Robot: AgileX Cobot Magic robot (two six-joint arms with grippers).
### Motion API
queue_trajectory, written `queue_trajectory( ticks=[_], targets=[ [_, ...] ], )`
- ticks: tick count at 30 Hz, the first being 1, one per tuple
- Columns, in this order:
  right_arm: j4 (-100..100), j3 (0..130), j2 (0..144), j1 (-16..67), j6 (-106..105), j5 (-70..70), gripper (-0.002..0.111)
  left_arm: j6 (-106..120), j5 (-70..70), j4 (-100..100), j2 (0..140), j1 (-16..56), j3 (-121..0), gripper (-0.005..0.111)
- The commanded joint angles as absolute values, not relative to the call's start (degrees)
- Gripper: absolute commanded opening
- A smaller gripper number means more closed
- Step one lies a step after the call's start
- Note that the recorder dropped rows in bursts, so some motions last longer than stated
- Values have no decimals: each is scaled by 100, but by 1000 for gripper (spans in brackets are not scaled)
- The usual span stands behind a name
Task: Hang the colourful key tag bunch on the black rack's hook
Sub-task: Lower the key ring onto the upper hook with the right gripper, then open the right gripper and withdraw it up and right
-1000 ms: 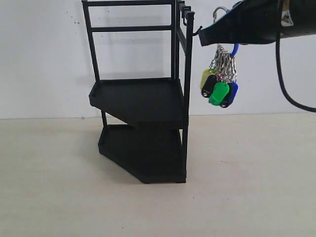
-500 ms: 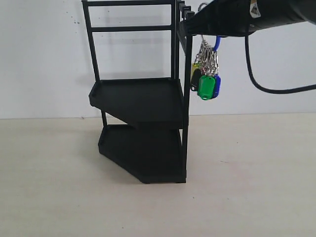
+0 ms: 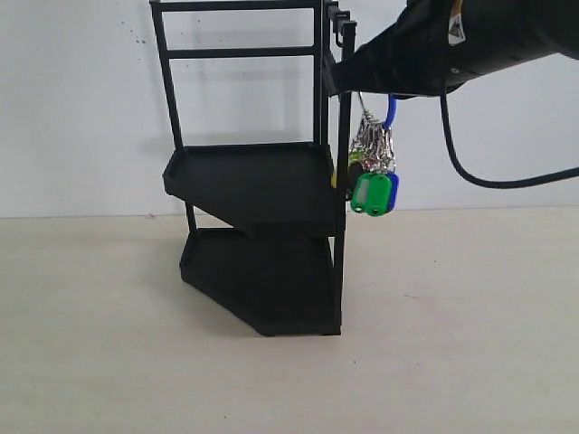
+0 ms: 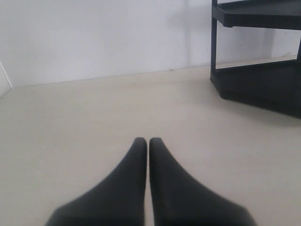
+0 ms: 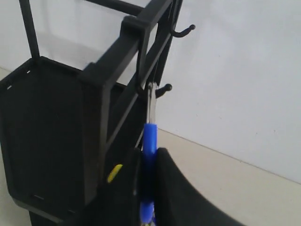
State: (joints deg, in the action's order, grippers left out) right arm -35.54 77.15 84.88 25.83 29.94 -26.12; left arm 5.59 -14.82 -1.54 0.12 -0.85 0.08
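Observation:
The black rack (image 3: 253,181) stands at the back, with its front upright on its right side. My right gripper (image 3: 338,80) sits against the top of that upright, shut on the blue loop (image 3: 391,112) of the colourful key tag bunch (image 3: 373,181), which hangs just right of the upright. In the right wrist view the gripper (image 5: 149,151) pinches the blue loop (image 5: 149,136). The bunch's metal ring (image 5: 151,101) stands against the stem of the hook (image 5: 165,88); I cannot tell if it is over it. My left gripper (image 4: 148,140) is shut and empty, low over the table.
A second like hook (image 5: 185,31) juts from the rack's top rail farther back. The rack's two trays (image 3: 258,289) hold nothing. The rack's lower tray (image 4: 263,84) lies ahead and to the right of the left gripper. A white wall stands behind the rack.
My right gripper has carried the bunch leftward from open air to the top of the rack's front upright. The tags now hang lower, close beside the upright.

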Motion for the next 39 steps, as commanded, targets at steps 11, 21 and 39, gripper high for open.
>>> queue_trajectory(
  ticks=[11,21,39],
  targets=[
    [-3315,7779,8467,2578,2623,-2721,0,555,-1444,-134,0,-78,0,4],
    [-3325,7779,8467,2578,2623,-2392,48,555,-1444,-134,0,-78,0,4],
    [-3882,7913,7034,2578,2581,-5152,4,555,-1444,-134,0,-78,0,4]
  ],
)
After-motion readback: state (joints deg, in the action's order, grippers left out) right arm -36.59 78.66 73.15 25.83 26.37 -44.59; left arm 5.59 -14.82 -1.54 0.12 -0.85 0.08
